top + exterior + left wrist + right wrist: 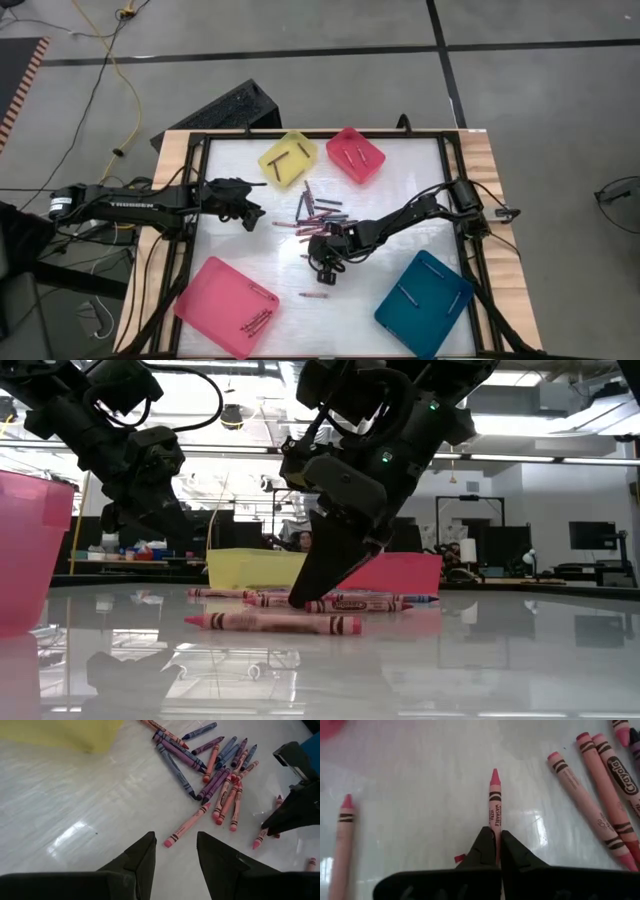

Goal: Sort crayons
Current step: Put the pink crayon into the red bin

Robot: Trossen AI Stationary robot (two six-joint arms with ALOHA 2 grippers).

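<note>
Several pink, purple and blue crayons (315,212) lie scattered on the white table's middle. My right gripper (499,842) has come down at the pile's near side (322,258) and is shut on a pink crayon (495,800). More pink crayons (592,800) lie beside it. My left gripper (176,855) hangs open above the table left of the pile (255,212), touching nothing; a pink crayon (187,826) lies ahead of its fingers. My right gripper pinches the pink crayon between its two fingertips at the labelled body (495,822), behind the middle. The fingers slant down from the table's right side and lie along the crayon. The crayon's pointed tip (495,775) points away from the gripper; its body seems to lie on the table.
A yellow tray (288,158) and a red-pink tray (356,154) stand at the far edge, a pink tray (226,305) near left, a teal tray (424,303) near right, each holding a few crayons. One crayon (315,296) lies alone near the front.
</note>
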